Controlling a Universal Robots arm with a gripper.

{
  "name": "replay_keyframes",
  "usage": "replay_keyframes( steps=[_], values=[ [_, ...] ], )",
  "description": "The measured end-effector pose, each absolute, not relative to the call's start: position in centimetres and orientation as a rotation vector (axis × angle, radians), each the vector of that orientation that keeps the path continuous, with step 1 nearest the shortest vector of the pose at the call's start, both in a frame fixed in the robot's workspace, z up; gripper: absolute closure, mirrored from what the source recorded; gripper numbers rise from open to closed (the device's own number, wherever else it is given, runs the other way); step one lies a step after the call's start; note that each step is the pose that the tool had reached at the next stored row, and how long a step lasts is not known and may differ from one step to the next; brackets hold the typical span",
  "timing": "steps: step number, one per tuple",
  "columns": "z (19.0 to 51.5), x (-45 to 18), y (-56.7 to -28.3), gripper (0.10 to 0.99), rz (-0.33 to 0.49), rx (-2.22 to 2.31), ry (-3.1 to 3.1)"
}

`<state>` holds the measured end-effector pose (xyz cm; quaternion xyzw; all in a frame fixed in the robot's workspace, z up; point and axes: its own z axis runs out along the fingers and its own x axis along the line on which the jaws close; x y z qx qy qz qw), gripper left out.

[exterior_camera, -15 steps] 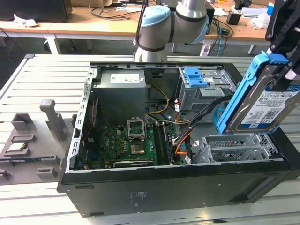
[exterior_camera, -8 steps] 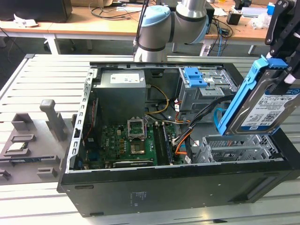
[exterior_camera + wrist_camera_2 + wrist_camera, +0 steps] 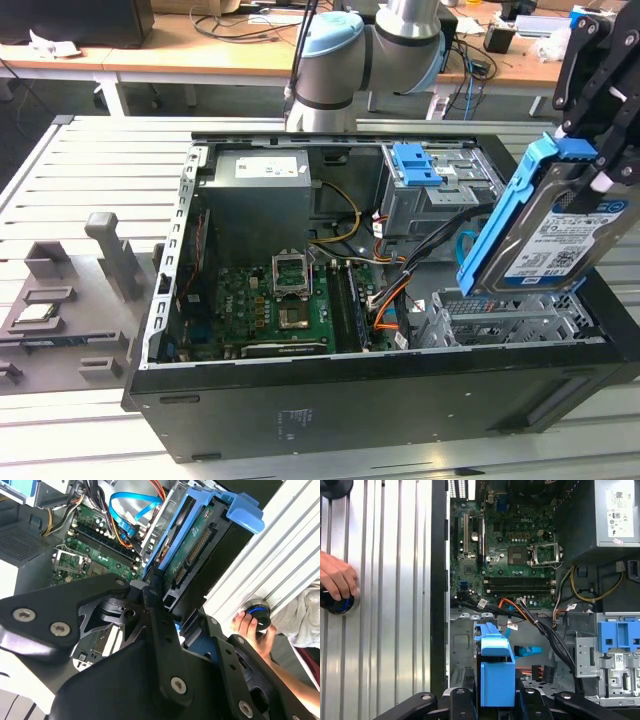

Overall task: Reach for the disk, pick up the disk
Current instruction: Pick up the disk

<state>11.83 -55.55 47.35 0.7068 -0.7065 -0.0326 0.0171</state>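
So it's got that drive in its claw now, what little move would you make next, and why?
Probably a short straight lift. The end effector is shut on the disk, which hangs tilted with its lower end just above the metal drive cage, so more height should clear the case.

Black gripper clamped on a load, raised at exterior view's right

In the exterior view, the black claw runs off the frame's edge, covering the upper end of the flat silver-grey disk. A person's hand is cut off in the first wrist view.
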Motion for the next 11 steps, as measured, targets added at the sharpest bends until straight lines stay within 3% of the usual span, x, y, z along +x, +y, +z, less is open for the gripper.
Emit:
replay_keyframes(
  steps=[11],
  values=[
    [46.0,11.6,-55.5,0.722,-0.101,2.197,-2.195]
  ],
)
